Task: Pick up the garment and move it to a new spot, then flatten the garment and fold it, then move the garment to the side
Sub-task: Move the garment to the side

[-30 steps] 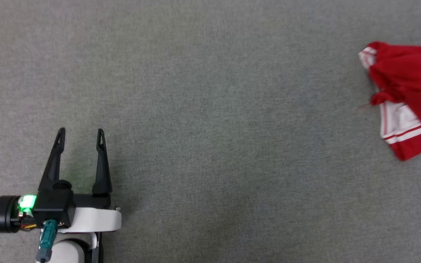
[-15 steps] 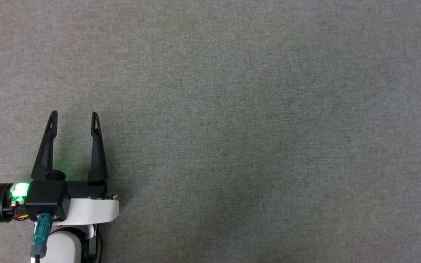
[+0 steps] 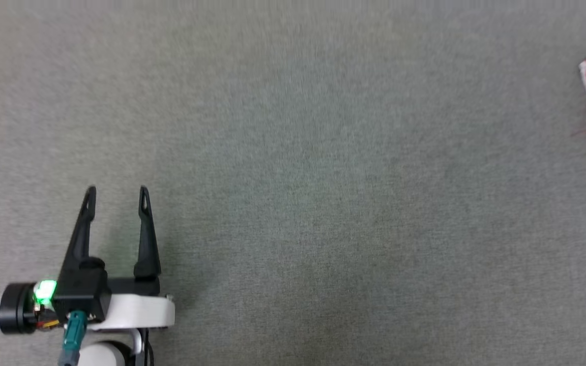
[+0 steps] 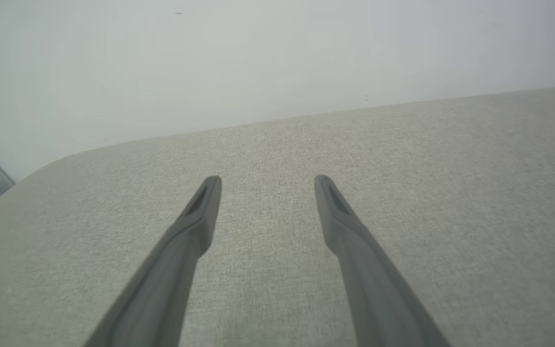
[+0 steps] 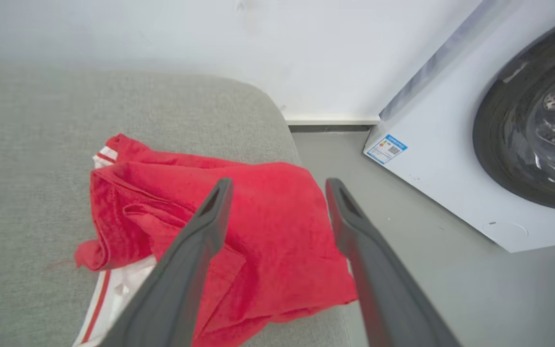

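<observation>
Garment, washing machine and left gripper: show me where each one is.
garment [image 5: 277, 226], right wrist view, on the red body cloth.
washing machine [image 5: 431, 159], right wrist view, on the white front panel beside the door.
left gripper [image 3: 116, 189], head view, midway between its open fingertips.

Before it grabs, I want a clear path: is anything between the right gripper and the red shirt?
Nothing visible. The right gripper, open, points straight at the crumpled shirt on the grey surface; the washing machine stands off to one side.
</observation>
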You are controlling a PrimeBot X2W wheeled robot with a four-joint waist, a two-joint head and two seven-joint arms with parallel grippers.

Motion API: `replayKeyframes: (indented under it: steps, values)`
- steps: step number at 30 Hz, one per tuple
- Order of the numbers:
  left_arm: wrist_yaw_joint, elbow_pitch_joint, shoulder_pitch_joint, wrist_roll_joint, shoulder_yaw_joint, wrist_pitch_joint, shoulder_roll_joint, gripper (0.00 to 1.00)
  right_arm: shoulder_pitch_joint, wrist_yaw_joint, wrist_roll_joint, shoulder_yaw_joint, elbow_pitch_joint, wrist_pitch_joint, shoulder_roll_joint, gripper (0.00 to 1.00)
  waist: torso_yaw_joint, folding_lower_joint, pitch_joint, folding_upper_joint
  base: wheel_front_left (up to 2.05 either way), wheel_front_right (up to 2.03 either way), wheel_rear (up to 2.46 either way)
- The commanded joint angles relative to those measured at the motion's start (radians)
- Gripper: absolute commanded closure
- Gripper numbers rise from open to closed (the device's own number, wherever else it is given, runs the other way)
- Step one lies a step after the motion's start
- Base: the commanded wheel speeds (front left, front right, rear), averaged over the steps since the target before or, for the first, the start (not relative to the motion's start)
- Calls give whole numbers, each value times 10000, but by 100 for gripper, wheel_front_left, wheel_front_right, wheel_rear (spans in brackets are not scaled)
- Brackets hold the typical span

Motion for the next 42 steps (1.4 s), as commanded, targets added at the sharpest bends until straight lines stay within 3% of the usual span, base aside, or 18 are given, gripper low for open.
replayKeyframes:
  steps: [1, 8, 16, 23, 31, 42]
  values:
    - [44, 42, 177, -30, -11, -49, -17, 0, 234, -16, -63, -17, -177, -195, 114, 0, 81, 0, -657, 0, 0, 0, 0]
    - [45, 209, 843, -159, 54, -48, -171, 0, 1224, -16, -565, -386, -2220, -1752, 1035, 0, 273, 0, -1737, 0, 0, 0, 0]
    - [-40, 408, 1274, -213, 149, -48, -228, 0, 2888, -16, -1716, -728, -4974, -3079, 2923, 0, 571, 0, -2587, 0, 0, 0, 0]
    - [-107, 572, 1515, -139, 53, -48, -301, 0, 4619, -16, -2151, -571, -6549, -3722, 4435, 0, 825, 0, -3118, 0, 0, 0, 0]
    - [-194, 811, 1670, -129, 13, -48, -364, 0, 6409, -16, -2196, -285, -6870, -3670, 5696, 0, 1012, 0, -3481, 0, 0, 0, 0]
    - [-300, 950, 1946, -95, -85, -49, -406, 0, 7543, -14, -2099, 146, -6467, -4087, 6255, 0, 1140, 0, -3872, 0, 0, 0, 0]
